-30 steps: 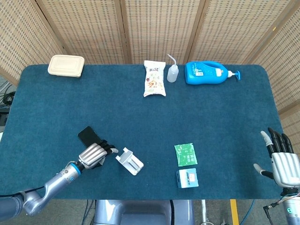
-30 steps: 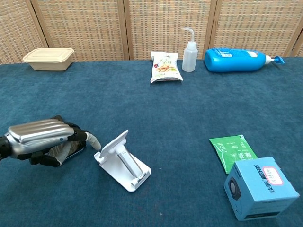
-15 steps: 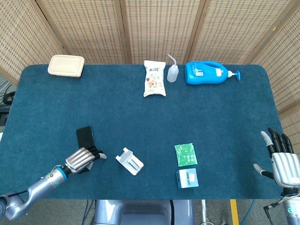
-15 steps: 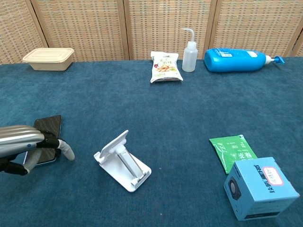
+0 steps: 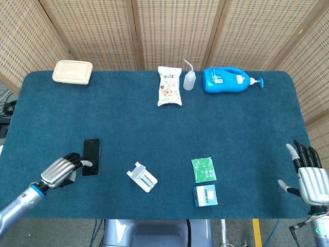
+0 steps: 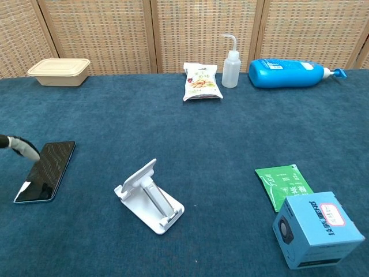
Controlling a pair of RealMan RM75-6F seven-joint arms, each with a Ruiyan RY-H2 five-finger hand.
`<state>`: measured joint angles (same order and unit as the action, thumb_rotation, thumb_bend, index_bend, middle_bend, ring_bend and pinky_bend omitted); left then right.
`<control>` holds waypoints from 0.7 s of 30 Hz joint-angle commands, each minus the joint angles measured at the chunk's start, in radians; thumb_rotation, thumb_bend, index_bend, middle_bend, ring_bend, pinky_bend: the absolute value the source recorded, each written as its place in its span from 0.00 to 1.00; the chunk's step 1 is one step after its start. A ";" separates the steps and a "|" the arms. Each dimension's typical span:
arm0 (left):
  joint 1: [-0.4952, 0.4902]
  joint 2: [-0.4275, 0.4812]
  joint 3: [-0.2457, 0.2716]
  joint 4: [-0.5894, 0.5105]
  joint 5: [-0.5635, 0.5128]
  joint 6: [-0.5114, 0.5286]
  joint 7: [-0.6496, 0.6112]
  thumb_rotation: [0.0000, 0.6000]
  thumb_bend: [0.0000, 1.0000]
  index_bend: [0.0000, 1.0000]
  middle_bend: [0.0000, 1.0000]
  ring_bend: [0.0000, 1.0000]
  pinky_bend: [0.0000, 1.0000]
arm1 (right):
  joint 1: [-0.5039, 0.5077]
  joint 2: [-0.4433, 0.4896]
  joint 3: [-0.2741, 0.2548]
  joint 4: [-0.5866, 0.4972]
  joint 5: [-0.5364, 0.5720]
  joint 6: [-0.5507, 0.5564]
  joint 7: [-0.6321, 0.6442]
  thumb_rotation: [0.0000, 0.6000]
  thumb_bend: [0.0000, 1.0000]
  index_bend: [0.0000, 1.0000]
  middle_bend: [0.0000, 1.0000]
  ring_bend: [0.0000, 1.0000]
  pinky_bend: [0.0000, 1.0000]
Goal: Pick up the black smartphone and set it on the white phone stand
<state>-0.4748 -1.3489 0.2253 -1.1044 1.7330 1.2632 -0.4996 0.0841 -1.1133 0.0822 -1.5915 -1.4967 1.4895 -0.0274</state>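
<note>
The black smartphone (image 5: 91, 150) lies flat on the blue cloth, at the left (image 6: 45, 170) in the chest view. My left hand (image 5: 62, 169) sits just left of it with loosely bent fingers, whose tips reach the phone's left edge. It holds nothing. Only one fingertip (image 6: 22, 148) of that hand shows at the chest view's left border. The white phone stand (image 5: 142, 177) stands to the right of the phone with nothing on it (image 6: 149, 196). My right hand (image 5: 308, 176) hovers open at the table's right front corner.
A green sachet (image 5: 203, 169) and a small blue box (image 5: 205, 195) lie right of the stand. Along the far edge are a beige lunch box (image 5: 72, 72), a snack bag (image 5: 169, 86), a squeeze bottle (image 5: 189, 80) and a blue pump bottle (image 5: 229, 80).
My left hand has drawn back to the left and off the phone. The phone slid left and turned, and now lies uncovered. The right hand has not moved.
</note>
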 commanded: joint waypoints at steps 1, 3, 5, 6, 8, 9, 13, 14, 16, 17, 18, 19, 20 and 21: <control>-0.001 0.054 -0.091 -0.084 -0.198 -0.134 -0.123 1.00 1.00 0.02 0.00 0.01 0.02 | 0.001 -0.001 -0.003 -0.001 -0.003 -0.004 -0.004 1.00 0.12 0.00 0.00 0.00 0.00; -0.021 0.066 -0.127 -0.115 -0.266 -0.209 -0.148 1.00 1.00 0.00 0.00 0.00 0.01 | 0.002 0.000 -0.004 -0.002 -0.005 -0.004 -0.005 1.00 0.12 0.00 0.00 0.00 0.00; -0.031 0.048 -0.160 -0.104 -0.313 -0.252 -0.178 1.00 1.00 0.00 0.00 0.00 0.01 | 0.002 0.000 -0.004 -0.002 -0.006 -0.003 -0.002 1.00 0.13 0.00 0.00 0.00 0.00; -0.032 0.036 -0.171 -0.095 -0.329 -0.266 -0.193 1.00 1.00 0.00 0.00 0.00 0.01 | 0.002 0.001 -0.003 -0.003 -0.005 -0.002 0.000 1.00 0.12 0.00 0.00 0.00 0.00; -0.036 0.008 -0.194 -0.075 -0.355 -0.296 -0.238 1.00 1.00 0.00 0.00 0.00 0.01 | 0.001 0.003 -0.002 -0.002 -0.001 -0.003 0.005 1.00 0.13 0.00 0.00 0.00 0.00; -0.037 -0.004 -0.202 -0.065 -0.361 -0.307 -0.259 1.00 1.00 0.00 0.00 0.00 0.01 | 0.001 0.004 -0.001 -0.002 0.000 -0.003 0.007 1.00 0.12 0.00 0.00 0.00 0.00; -0.039 -0.049 -0.217 -0.025 -0.365 -0.337 -0.321 1.00 1.00 0.00 0.00 0.00 0.01 | 0.003 0.006 0.000 -0.001 0.003 -0.006 0.014 1.00 0.12 0.00 0.00 0.00 0.00; -0.039 -0.059 -0.222 -0.020 -0.362 -0.337 -0.333 1.00 1.00 0.00 0.00 0.00 0.01 | 0.003 0.006 0.001 0.000 0.004 -0.007 0.015 1.00 0.12 0.00 0.00 0.00 0.00; -0.039 -0.079 -0.231 -0.015 -0.353 -0.330 -0.355 1.00 1.00 0.00 0.00 0.00 0.01 | 0.004 0.008 0.002 0.000 0.007 -0.010 0.018 1.00 0.12 0.00 0.00 0.00 0.00; -0.040 -0.088 -0.233 -0.018 -0.350 -0.331 -0.356 1.00 1.00 0.00 0.00 0.00 0.01 | 0.004 0.008 0.002 0.000 0.008 -0.011 0.021 1.00 0.12 0.00 0.00 0.00 0.00; -0.039 -0.094 -0.235 -0.019 -0.351 -0.334 -0.355 1.00 1.00 0.00 0.00 0.00 0.01 | 0.004 0.009 0.002 0.000 0.008 -0.012 0.023 1.00 0.13 0.00 0.00 0.00 0.00; -0.037 -0.099 -0.238 -0.021 -0.356 -0.339 -0.355 1.00 1.00 0.00 0.00 0.00 0.01 | 0.004 0.011 0.002 -0.001 0.008 -0.012 0.025 1.00 0.13 0.00 0.00 0.00 0.00; -0.036 -0.104 -0.241 -0.025 -0.362 -0.345 -0.357 1.00 1.00 0.00 0.00 0.00 0.01 | 0.004 0.011 0.002 -0.001 0.008 -0.011 0.026 1.00 0.13 0.00 0.00 0.00 0.00; -0.035 -0.109 -0.244 -0.027 -0.368 -0.352 -0.360 1.00 1.00 0.00 0.00 0.00 0.01 | 0.004 0.012 0.002 -0.001 0.008 -0.010 0.027 1.00 0.13 0.00 0.00 0.00 0.00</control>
<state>-0.5115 -1.4525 -0.0148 -1.1281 1.3708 0.9173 -0.8559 0.0879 -1.1015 0.0845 -1.5922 -1.4890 1.4792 0.0002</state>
